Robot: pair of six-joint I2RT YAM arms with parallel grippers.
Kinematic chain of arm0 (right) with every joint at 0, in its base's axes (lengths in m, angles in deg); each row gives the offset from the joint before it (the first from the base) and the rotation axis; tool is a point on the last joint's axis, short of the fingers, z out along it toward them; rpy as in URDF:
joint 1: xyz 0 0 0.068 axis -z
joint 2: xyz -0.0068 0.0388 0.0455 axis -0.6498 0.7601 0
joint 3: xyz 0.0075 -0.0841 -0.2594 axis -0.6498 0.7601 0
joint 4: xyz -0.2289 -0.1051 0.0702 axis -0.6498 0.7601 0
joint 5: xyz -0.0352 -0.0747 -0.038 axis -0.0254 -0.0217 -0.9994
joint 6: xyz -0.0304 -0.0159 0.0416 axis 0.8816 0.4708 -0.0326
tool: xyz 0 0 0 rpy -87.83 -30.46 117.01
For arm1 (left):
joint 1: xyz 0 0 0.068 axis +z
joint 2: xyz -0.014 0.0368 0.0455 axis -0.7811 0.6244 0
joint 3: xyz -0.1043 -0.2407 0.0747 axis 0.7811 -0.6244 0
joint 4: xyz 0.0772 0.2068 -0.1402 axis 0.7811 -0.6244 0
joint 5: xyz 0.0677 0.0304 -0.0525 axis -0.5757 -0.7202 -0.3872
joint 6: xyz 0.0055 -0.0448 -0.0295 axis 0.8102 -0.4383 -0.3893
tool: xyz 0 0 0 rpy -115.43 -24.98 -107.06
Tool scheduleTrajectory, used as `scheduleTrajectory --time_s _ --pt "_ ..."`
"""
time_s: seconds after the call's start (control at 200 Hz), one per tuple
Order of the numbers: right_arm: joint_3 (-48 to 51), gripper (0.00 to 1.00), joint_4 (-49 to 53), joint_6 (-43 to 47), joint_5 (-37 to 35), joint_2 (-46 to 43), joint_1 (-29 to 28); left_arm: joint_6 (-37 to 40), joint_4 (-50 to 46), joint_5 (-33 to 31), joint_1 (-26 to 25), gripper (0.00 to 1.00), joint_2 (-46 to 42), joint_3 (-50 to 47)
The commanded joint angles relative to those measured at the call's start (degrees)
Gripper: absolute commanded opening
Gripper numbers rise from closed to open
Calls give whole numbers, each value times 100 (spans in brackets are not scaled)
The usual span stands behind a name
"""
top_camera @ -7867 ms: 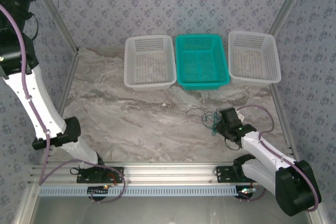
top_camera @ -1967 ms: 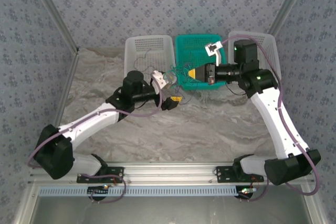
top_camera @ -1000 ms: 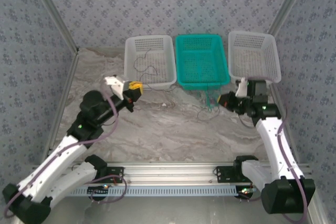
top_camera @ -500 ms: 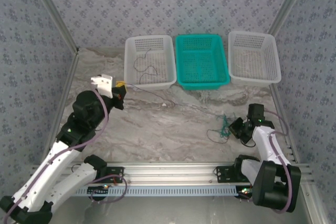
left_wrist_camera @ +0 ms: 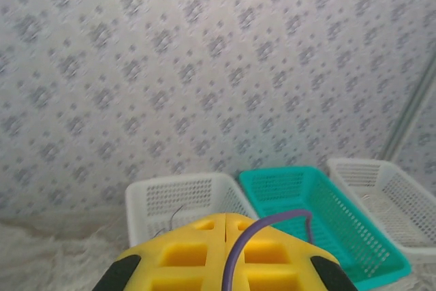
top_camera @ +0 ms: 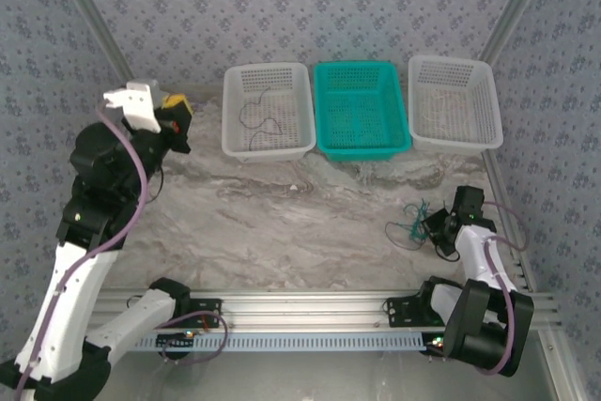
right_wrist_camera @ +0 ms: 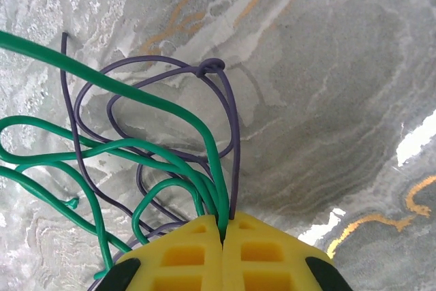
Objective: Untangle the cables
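A small tangle of green and dark purple cables (top_camera: 411,221) lies on the marble table at the near right. My right gripper (top_camera: 434,227) is low beside it. In the right wrist view that gripper (right_wrist_camera: 223,221) is shut on a green cable (right_wrist_camera: 157,103) running in between the yellow fingers, and a dark purple cable passes behind the right finger's tip. My left gripper (top_camera: 178,124) is raised high at the far left, jaws together. In the left wrist view a dark purple cable (left_wrist_camera: 272,221) arcs out from its shut fingers (left_wrist_camera: 226,216). Another thin dark cable (top_camera: 255,115) lies in the left white basket.
Three baskets line the back edge: a white one (top_camera: 235,110), a teal one (top_camera: 362,150) and a second white one (top_camera: 488,105). Patterned walls close in the sides and back. The aluminium rail with both arm bases (top_camera: 282,312) runs along the near edge.
My left arm has swung up and back to the far left. The thin strand stretched across the table between the grippers is gone. The right gripper and tangle shifted slightly.
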Motion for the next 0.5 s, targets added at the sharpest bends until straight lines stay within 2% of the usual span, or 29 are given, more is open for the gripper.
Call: scheduleTrajectory --time_s 0.0,0.115,0.215,0.495 --pt "-3 0 -113 -89 9 72 48 385 344 296 20 0 389 541" --pt "-1 0 -162 -51 108 72 47 897 479 121 104 0 986 1241" --pt "-15 0 -159 29 220 72 48 1065 652 249 253 0 1561 1833" --pt "90 0 -110 22 418 -79 50 799 750 865 581 0 3448 3415"
